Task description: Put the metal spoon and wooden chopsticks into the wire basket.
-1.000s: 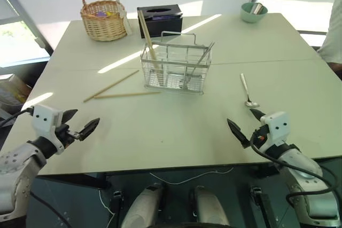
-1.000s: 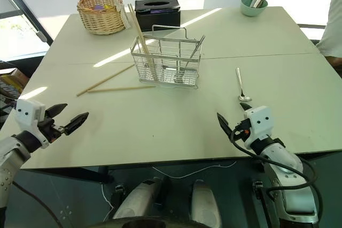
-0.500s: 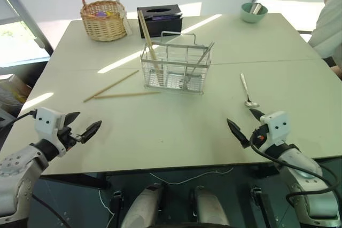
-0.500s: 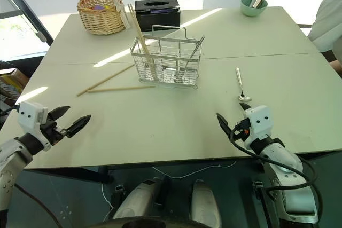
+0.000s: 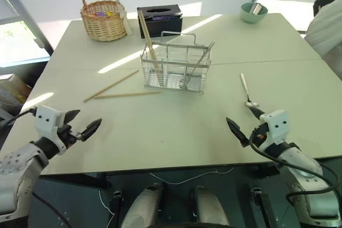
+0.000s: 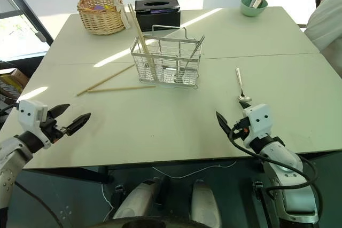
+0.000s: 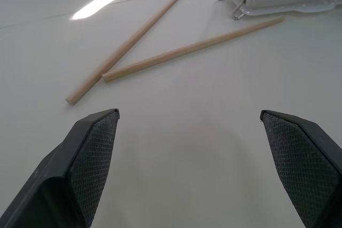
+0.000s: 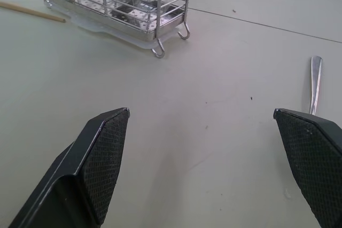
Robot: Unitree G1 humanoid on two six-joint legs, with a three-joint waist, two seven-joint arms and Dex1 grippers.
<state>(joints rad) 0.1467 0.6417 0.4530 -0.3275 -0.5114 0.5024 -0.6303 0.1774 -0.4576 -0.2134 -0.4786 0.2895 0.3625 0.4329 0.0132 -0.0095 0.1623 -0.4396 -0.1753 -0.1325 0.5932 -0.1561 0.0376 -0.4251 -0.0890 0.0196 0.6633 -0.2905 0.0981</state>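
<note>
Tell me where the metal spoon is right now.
The metal spoon lies flat on the table, right of the wire basket and just beyond the open right gripper.

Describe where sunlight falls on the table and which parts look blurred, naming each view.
Eye views: a bright sun streak crosses the table behind the wire basket, with another patch at its left edge. Left wrist view: the streak glares near one of the chopsticks, and the left claw fingers are soft at the edges.

head stereo: high, forward-down | wrists: low, close | shared: table (image 5: 176, 126)
</note>
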